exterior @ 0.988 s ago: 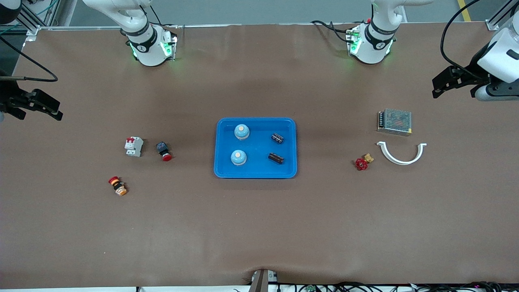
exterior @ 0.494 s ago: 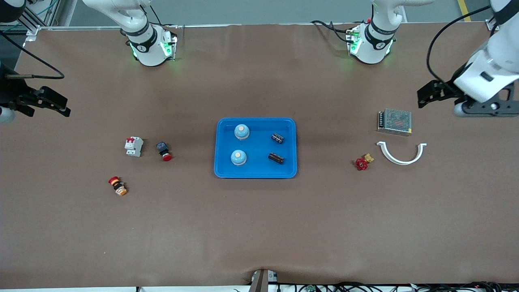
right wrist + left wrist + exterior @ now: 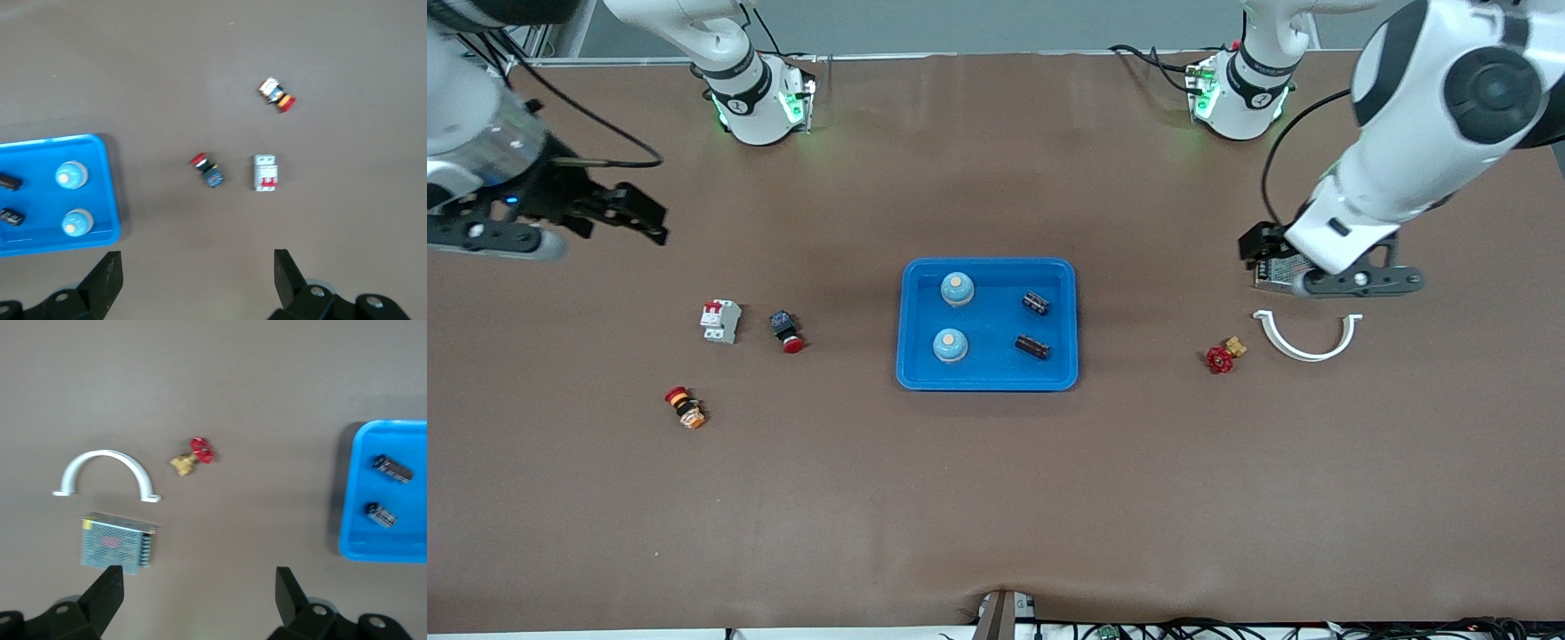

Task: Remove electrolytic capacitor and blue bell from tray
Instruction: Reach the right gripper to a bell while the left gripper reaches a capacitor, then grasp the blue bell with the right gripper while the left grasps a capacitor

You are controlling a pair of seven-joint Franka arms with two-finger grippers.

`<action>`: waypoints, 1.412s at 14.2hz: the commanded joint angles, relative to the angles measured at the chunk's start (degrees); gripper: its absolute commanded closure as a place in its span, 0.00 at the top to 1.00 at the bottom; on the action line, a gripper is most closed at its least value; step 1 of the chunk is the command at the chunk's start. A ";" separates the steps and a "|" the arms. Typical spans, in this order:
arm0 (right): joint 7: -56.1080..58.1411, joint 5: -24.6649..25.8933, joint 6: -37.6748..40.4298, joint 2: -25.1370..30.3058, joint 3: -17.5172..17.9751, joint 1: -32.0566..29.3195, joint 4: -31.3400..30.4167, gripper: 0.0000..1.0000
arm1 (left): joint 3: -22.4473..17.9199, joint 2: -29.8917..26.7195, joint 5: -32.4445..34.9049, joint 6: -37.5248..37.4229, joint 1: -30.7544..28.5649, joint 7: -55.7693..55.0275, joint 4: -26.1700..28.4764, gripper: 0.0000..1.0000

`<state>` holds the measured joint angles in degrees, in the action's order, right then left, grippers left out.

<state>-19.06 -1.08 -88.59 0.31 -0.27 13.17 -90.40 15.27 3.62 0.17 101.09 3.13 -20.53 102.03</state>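
While two blue bells and two dark capacitors sit in the blue tray at mid-table, both arms hang above the table's ends. The left gripper, jaws wide and empty, is over the metal power supply. The right gripper, also wide open and empty, hovers near the white circuit breaker.

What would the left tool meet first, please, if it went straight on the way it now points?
Probably the bare brown table. The open left tool points down beside the grey mesh-covered power supply, with nothing between its fingers, though depth is hard to judge.
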 commanded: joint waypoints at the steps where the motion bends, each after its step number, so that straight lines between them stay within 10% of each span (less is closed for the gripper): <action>1: -6.40 0.12 0.26 0.13 -0.52 6.41 -0.12 1.00 | 3.96 4.10 -0.79 4.28 -0.15 -9.05 0.27 1.00; 11: -23.29 0.20 -25.47 -2.32 -0.61 20.65 -17.51 1.00 | 7.14 17.38 -0.17 19.13 7.76 -41.58 1.24 0.94; 20: -29.02 0.47 -39.01 -16.12 -0.52 28.67 -17.88 1.00 | 7.05 28.19 2.81 29.77 15.40 -66.27 0.54 0.78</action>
<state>-47.09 -1.02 -125.11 -13.17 -0.14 41.04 -108.80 22.40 29.73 1.02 129.40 17.30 -81.59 103.57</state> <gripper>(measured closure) 0.000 0.172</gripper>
